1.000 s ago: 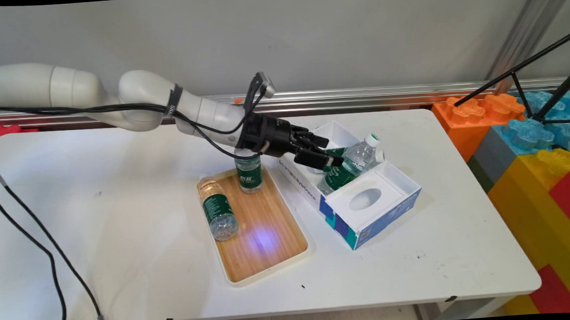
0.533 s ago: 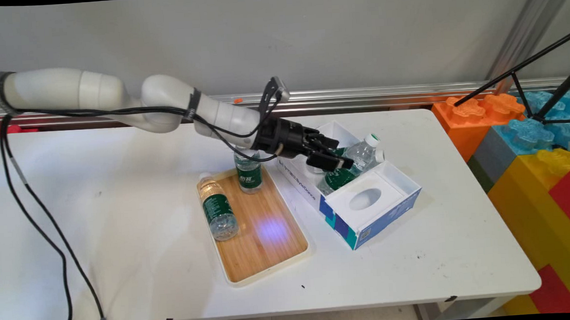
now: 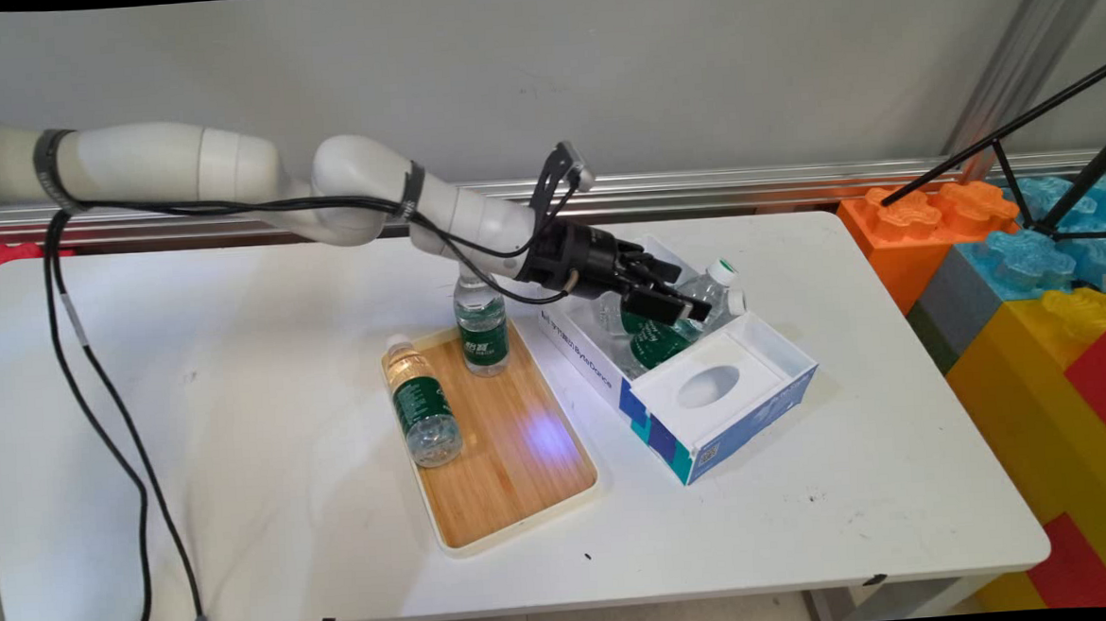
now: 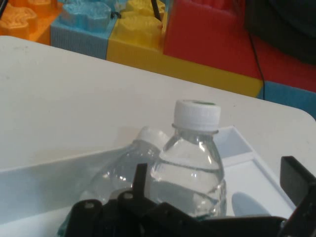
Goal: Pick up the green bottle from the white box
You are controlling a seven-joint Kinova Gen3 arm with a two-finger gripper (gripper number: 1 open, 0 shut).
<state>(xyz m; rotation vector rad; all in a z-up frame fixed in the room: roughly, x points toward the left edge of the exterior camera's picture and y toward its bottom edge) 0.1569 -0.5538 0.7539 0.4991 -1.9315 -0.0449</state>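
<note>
**Bottles in the box, gripper spread over them**

Bottles are the nearest things to the gripper [image 3: 681, 306], which reaches over the open end of the white and blue box [image 3: 710, 425] with its fingers apart. In the hand view the gripper [image 4: 212, 197] has one finger [image 4: 297, 183] to the right of a clear bottle [image 4: 193, 168] with a white cap and the other low on that bottle's left; whether either finger touches it cannot be told.

The box stands on the bench [image 3: 235, 384] just right of the wooden tray [image 3: 524, 482]. Two clear bottles with green labels lean in its open part, their white caps pointing away from the tray: one [image 3: 711, 283] higher, the second [image 3: 654, 345] beside and partly under it. In the hand view the second bottle [image 4: 118, 173] sits left of and behind the first. The box's near end is covered by a white insert with an oval hole [image 3: 708, 386].

The tray holds two more bottles: one [image 3: 481, 328] upright at its far corner, close to the box, and one [image 3: 421, 412] lying on its side along the tray's left edge. That makes four bottles, one box and one tray.

Beyond the bench's right end, coloured building blocks [image 3: 1033, 266] are stacked.
</note>
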